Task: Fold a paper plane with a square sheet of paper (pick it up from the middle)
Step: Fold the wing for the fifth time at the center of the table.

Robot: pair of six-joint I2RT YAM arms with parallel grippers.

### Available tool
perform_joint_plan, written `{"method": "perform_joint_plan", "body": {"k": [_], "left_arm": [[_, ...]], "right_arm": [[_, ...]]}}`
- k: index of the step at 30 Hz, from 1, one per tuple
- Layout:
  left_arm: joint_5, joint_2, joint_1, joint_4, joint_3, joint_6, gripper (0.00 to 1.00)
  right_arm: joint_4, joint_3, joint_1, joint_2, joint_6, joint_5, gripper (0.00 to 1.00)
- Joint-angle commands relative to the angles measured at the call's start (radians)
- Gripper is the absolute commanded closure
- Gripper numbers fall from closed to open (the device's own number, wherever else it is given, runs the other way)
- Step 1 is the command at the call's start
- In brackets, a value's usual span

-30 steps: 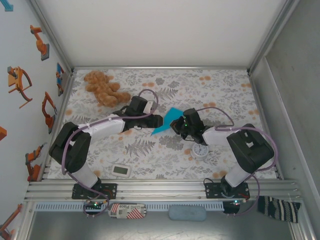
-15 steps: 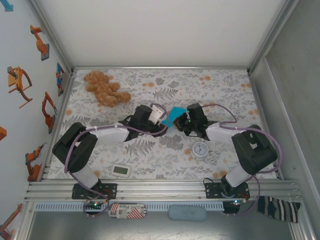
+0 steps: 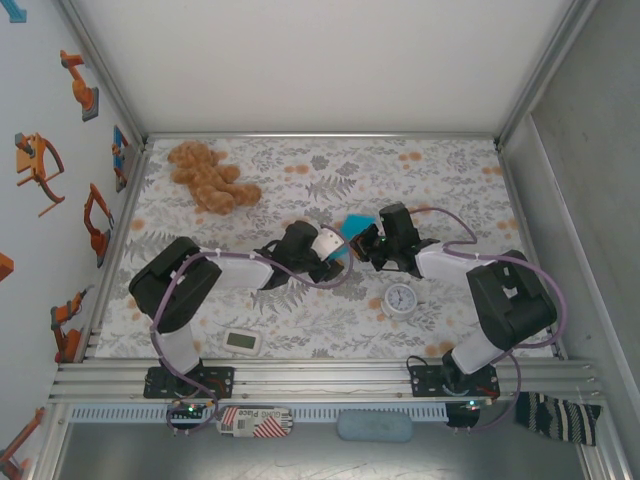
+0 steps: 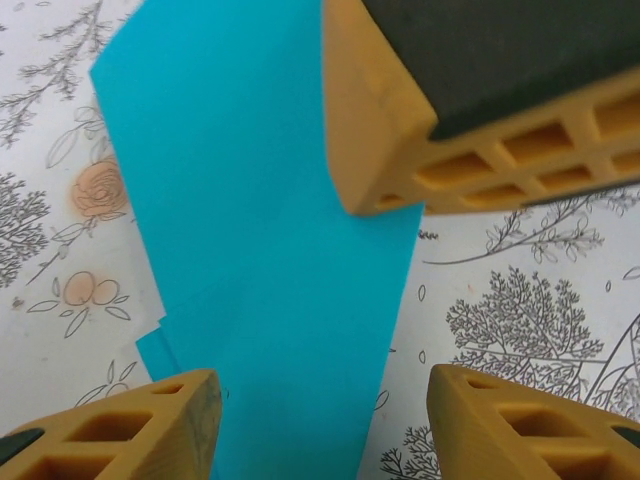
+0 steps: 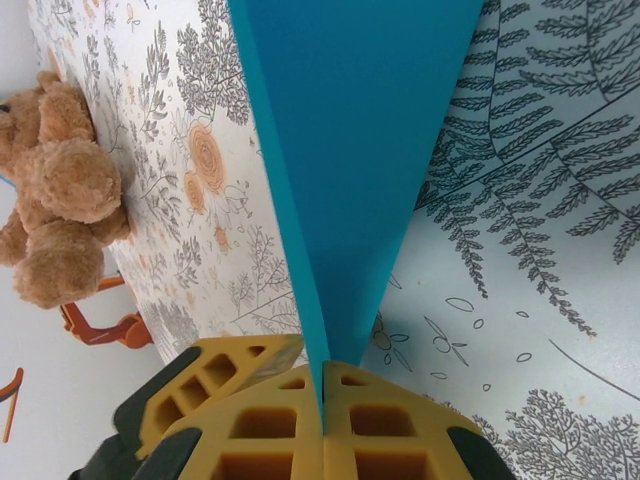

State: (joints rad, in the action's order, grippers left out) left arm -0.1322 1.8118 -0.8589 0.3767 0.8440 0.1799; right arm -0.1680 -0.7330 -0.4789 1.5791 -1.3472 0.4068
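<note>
The blue paper point(image 3: 352, 228) is at mid-table, folded, between the two grippers. In the right wrist view the paper point(image 5: 350, 150) narrows toward the right gripper point(image 5: 322, 375), whose two yellow fingers are pressed together on its folded edge, a tight pinch. From above, that gripper point(image 3: 372, 240) is at the paper's right side and the left gripper point(image 3: 337, 260) just beside its near-left corner. The left gripper point(image 4: 320, 390) has its fingers apart, holding nothing. One fingertip point(image 4: 150, 420) is at the paper's point(image 4: 260, 250) edge; whether it touches, I cannot tell. A round white clock point(image 3: 401, 299) lies near the right gripper. A teddy bear point(image 3: 210, 178) lies well apart at the far left, and a small white gadget point(image 3: 243, 342) at the front edge of the flowered table point(image 3: 450, 180).
</note>
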Motion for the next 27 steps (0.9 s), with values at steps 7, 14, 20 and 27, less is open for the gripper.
{"method": "perform_joint_plan", "body": {"k": [7, 14, 20, 27], "left_arm": [[0.026, 0.044, -0.008, 0.077, 0.0, 0.112, 0.52], [0.024, 0.046, -0.008, 0.085, -0.011, 0.103, 0.61], [0.004, 0.052, -0.008, 0.087, -0.019, 0.083, 0.65], [-0.025, 0.062, -0.003, 0.075, -0.013, 0.062, 0.7]], "right_arm": [[0.041, -0.039, 0.011, -0.027, -0.001, 0.017, 0.99], [0.058, -0.04, 0.014, -0.018, -0.001, 0.018, 0.99], [0.073, -0.037, 0.017, -0.014, 0.0, 0.009, 0.96], [0.09, -0.036, 0.023, -0.02, 0.0, 0.002, 0.84]]}}
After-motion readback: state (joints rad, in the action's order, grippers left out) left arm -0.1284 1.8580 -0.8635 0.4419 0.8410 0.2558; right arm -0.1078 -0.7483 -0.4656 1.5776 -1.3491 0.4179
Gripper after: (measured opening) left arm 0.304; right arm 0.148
